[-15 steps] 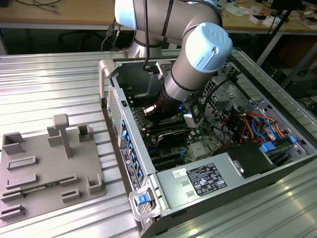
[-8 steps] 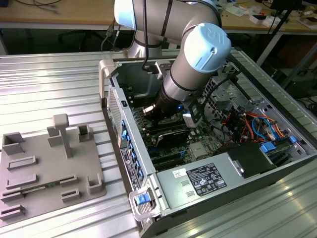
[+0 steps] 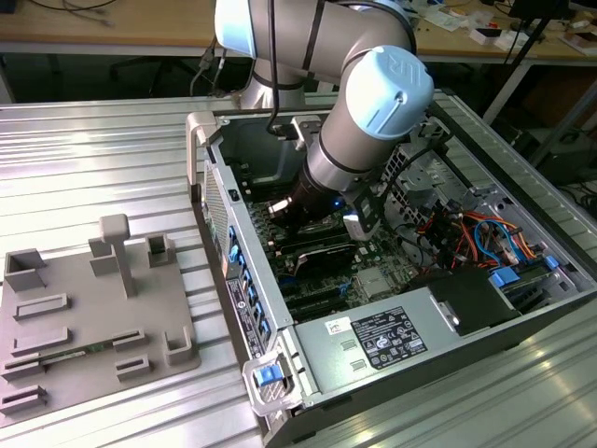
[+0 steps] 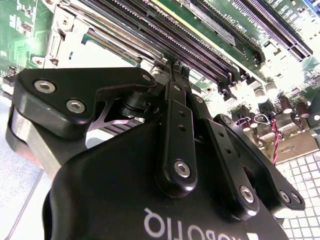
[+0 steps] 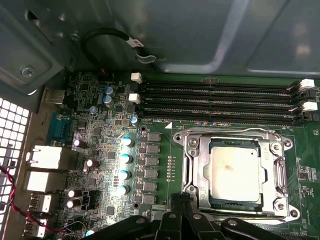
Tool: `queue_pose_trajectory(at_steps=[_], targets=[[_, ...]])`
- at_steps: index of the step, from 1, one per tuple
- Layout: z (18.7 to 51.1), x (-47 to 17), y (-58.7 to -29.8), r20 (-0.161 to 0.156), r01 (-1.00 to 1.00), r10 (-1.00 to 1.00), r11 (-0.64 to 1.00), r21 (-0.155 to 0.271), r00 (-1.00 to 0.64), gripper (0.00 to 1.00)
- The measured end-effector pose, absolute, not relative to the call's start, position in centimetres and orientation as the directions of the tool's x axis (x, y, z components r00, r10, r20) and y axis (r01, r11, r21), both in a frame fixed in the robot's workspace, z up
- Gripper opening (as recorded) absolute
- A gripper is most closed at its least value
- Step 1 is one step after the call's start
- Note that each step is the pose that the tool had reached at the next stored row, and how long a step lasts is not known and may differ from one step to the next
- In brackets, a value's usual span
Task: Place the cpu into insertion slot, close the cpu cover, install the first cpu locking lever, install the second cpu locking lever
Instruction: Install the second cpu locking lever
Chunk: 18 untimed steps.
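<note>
Sitting in its socket under the thin silvery cpu cover (image 5: 235, 175), the flat square grey-topped cpu (image 5: 235, 173) is looking light, stiff, fragile; edges-only grip. Black hand (image 5: 182, 198), fingertips pinched together w/ nothing held, is hovering just beside.

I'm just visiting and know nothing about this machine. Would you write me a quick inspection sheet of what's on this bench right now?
Surface: ribbed metal table; an open computer case lies on it.
Job's things: the cpu sits in its socket on the green motherboard; the cpu cover lies down flat around it.
Clutter: grey fixture plate with holders, toward the exterior view's left of the case.
Grippers: the gripper is shut, its tip next to the socket edge; I cannot tell whether it touches anything.
Cables: red and black wire; black cable loop; orange and blue leads.
Surroundings: wooden desk behind the table.
</note>
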State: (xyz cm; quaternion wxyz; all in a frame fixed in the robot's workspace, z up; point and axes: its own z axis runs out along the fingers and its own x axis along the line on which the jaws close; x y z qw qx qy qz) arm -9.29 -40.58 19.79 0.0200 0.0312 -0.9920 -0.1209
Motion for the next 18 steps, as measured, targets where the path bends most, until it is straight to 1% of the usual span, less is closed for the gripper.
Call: queue_pose_trajectory(at_steps=[7,11,14,18], targets=[[19.73,-9.31,-40.34,0.032,-0.057,-0.066,0.970,0.235,-0.997,0.11],[19.72,-9.34,-40.30,0.033,-0.057,-0.067,0.972,0.226,-0.997,0.11],[19.73,-9.38,-40.25,0.034,-0.058,-0.066,0.976,0.212,-0.997,0.11],[19.75,-9.45,-39.98,0.032,-0.059,-0.067,0.977,0.207,-0.997,0.11]])
